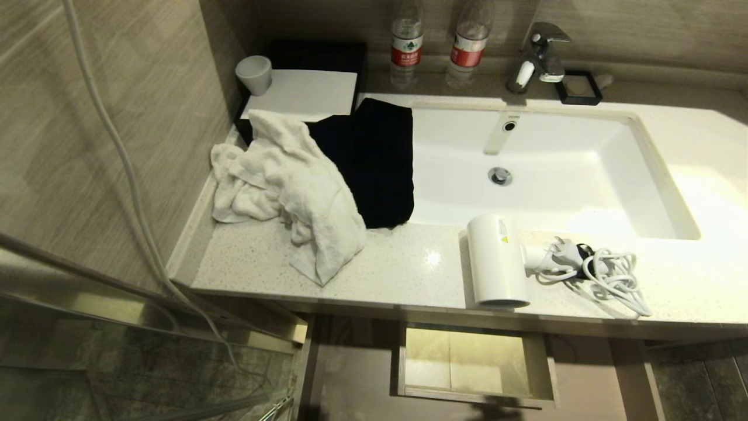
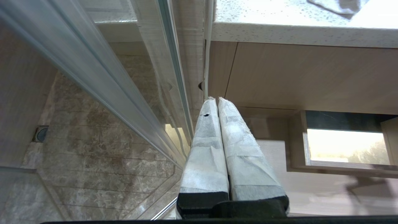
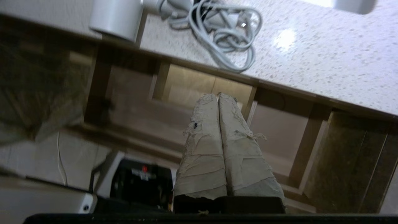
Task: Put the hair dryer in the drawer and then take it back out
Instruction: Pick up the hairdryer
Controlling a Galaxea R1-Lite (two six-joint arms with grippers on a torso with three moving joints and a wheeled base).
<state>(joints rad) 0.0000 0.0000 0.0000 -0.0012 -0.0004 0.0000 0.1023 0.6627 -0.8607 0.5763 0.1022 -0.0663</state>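
Right gripper point(image 3: 217, 96) pressed together, empty, down below the counter point(image 1: 409, 269) edge, facing the open drawer point(image 1: 476, 362); left gripper point(image 2: 216, 99) likewise closed, parked low. Dryer point(image 1: 495, 260) lying on the counter above, cord point(image 1: 608, 275) coiled beside. Reach step just beginning: next, rise, spread fingers, grasp the barrel

No legible text; red labels on two bottles point(image 1: 406, 41) and hair dryer point(image 1: 497, 260) sticker unreadable.
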